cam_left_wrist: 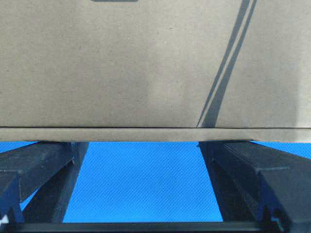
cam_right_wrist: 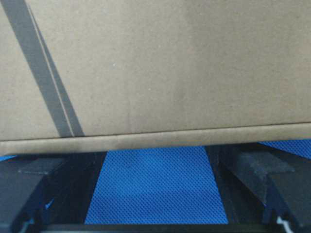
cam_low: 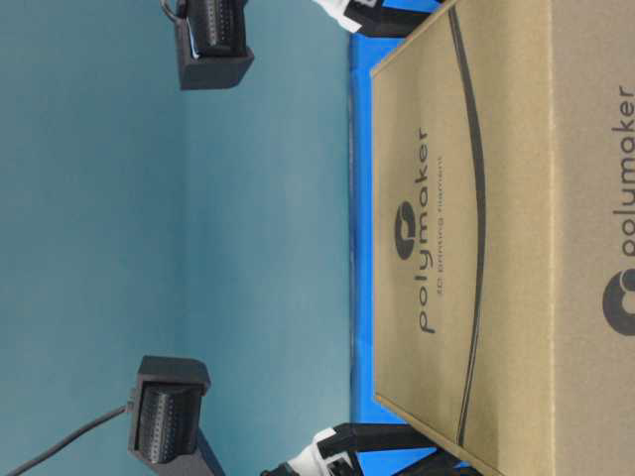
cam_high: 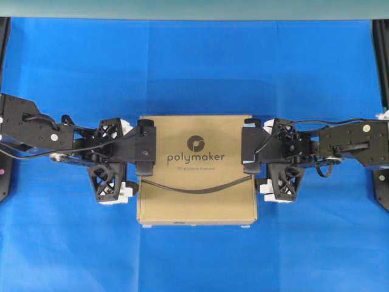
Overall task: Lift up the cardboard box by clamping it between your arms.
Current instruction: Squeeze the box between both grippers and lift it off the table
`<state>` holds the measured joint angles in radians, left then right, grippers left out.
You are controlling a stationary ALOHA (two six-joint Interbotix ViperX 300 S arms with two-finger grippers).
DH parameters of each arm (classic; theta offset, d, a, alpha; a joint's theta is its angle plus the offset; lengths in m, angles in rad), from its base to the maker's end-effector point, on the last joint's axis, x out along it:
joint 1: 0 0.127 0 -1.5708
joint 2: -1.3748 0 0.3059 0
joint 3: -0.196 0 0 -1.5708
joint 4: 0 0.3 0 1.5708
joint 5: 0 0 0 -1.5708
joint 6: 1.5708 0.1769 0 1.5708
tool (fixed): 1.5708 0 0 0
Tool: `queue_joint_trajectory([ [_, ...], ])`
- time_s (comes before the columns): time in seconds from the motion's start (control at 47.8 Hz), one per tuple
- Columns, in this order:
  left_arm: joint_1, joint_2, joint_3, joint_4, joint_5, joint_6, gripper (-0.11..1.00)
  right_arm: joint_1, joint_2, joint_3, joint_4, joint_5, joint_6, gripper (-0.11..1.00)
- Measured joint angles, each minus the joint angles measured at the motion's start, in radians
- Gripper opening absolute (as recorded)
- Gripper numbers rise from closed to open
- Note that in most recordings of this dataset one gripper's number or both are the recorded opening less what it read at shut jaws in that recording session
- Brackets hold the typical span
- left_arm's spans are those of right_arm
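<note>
The cardboard box (cam_high: 196, 170) lies flat in the middle of the blue cloth, brown, with "polymaker" and a curved dark line on top. My left gripper (cam_high: 144, 149) is open at the box's left side, and my right gripper (cam_high: 250, 149) is open at its right side. In the left wrist view the left gripper (cam_left_wrist: 143, 143) has both fingertips up against the box (cam_left_wrist: 146, 63), with blue cloth between them. The right wrist view shows the same for the right gripper (cam_right_wrist: 155, 150) and the box (cam_right_wrist: 170, 63). Neither gripper has anything between its fingers. The box (cam_low: 496, 228) fills the right side of the table-level view.
The blue cloth (cam_high: 194, 73) covers the table on all sides of the box. Black frame posts stand at the far left (cam_high: 3, 42) and far right (cam_high: 382, 61) edges. A teal wall (cam_high: 194, 9) runs along the back.
</note>
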<state>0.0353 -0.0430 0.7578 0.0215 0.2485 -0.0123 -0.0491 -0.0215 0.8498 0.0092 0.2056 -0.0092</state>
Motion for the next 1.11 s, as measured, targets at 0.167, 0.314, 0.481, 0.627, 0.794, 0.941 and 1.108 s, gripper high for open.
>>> queue_joint_trajectory([
  [0.167,0.005,-0.002,-0.006,0.002,0.009,0.003,0.89,0.000,0.000,-0.014,-0.002,0.034,-0.002,0.99],
  [0.314,0.014,-0.021,-0.014,0.005,0.028,0.012,0.89,0.002,-0.002,-0.029,-0.003,0.063,-0.002,0.99],
  [0.481,0.018,-0.055,-0.034,0.005,0.080,0.037,0.89,0.002,-0.043,-0.057,-0.002,0.140,-0.003,0.99],
  [0.627,0.020,-0.094,-0.074,0.006,0.153,0.040,0.89,0.000,-0.110,-0.097,-0.003,0.255,-0.003,0.99],
  [0.794,0.018,-0.140,-0.130,0.006,0.242,0.041,0.89,0.000,-0.192,-0.163,-0.003,0.413,-0.005,0.99],
  [0.941,0.020,-0.179,-0.202,0.006,0.345,0.041,0.89,-0.002,-0.250,-0.241,-0.003,0.560,-0.003,0.99],
  [1.108,0.015,-0.213,-0.311,0.006,0.488,0.041,0.89,-0.002,-0.290,-0.336,-0.003,0.707,-0.005,0.99],
])
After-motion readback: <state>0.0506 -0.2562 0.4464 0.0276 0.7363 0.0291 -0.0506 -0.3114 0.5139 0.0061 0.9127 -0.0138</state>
